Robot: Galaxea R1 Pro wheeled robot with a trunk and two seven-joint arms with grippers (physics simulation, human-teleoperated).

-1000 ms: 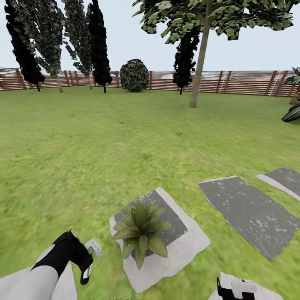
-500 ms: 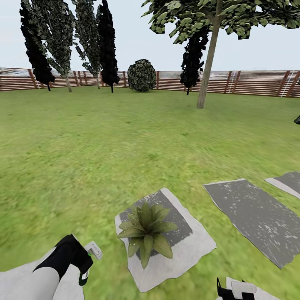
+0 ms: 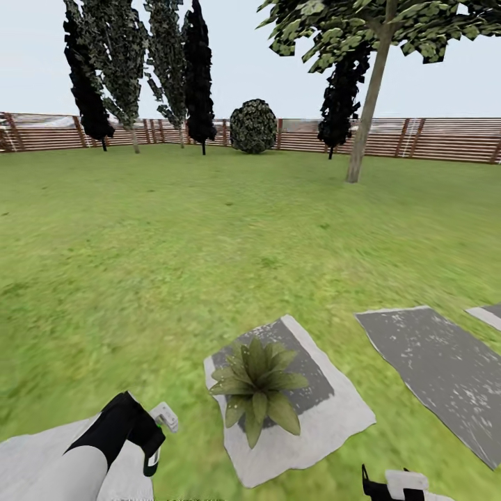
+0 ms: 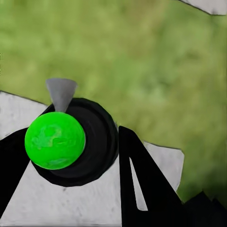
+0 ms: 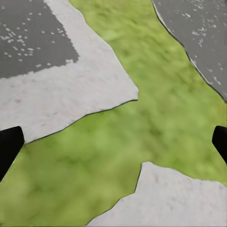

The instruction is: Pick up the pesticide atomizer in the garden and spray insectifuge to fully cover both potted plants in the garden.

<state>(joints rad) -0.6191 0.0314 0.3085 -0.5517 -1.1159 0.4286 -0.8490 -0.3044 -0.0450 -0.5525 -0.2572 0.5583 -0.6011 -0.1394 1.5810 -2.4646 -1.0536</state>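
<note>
One potted plant (image 3: 259, 386), a low rosette of broad green leaves, stands on a pale stepping stone (image 3: 330, 417) close in front of me. My left gripper (image 3: 147, 440) hangs to the plant's left, shut on the pesticide atomizer (image 3: 164, 418). In the left wrist view the dark round bottle with a bright green cap (image 4: 55, 140) sits between the black fingers (image 4: 142, 184). My right gripper (image 5: 113, 144) is open over grass and stone edges; its body shows at the lower right (image 3: 393, 483).
A darker grey stepping stone (image 3: 438, 362) lies to the right of the plant. Open lawn stretches ahead to a brown slatted fence (image 3: 431, 139), with dark trees, a round bush (image 3: 253, 126) and a thin tree trunk (image 3: 367, 125) along it.
The whole head view has slid right, so the camera has turned left. The plant and stones keep their places relative to each other but have slid nearer the right gripper.
</note>
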